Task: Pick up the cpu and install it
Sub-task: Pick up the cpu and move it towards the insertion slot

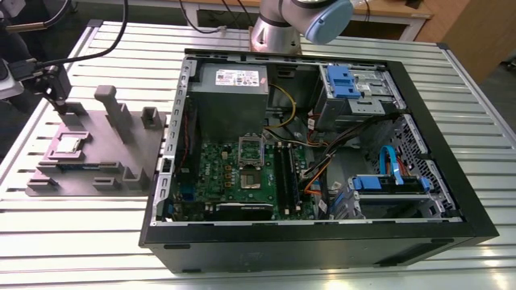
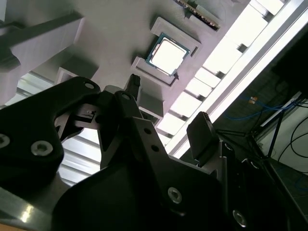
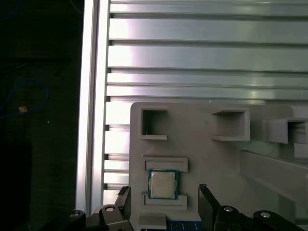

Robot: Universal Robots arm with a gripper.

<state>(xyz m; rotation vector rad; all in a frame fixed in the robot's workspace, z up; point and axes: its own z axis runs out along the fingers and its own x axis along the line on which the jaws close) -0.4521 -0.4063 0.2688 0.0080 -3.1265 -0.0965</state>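
A small silvery cpu [image 3: 162,184] lies flat in a square recess of a grey holder plate [image 3: 202,159] — nothing touches it. The gripper [image 3: 163,189] hovers above that plate, its two black fingers spread wider than the chip — holding nothing. An open computer case [image 1: 322,254] stands just beside the plate.

Arm stretched out, hand open and pointing down.
At the top of the exterior view the arm [image 1: 278,27] shows its silver column with a blue-capped joint bent over it. The black hand [image 1: 60,104] hangs at the exterior view's left, fingers aimed straight down, a cable trailing up from the wrist. In both wrist views its two dark fingers [image 3: 206,202] [image 2: 202,132] stand well apart, jaws spread wide, each hinged on bolted black links.
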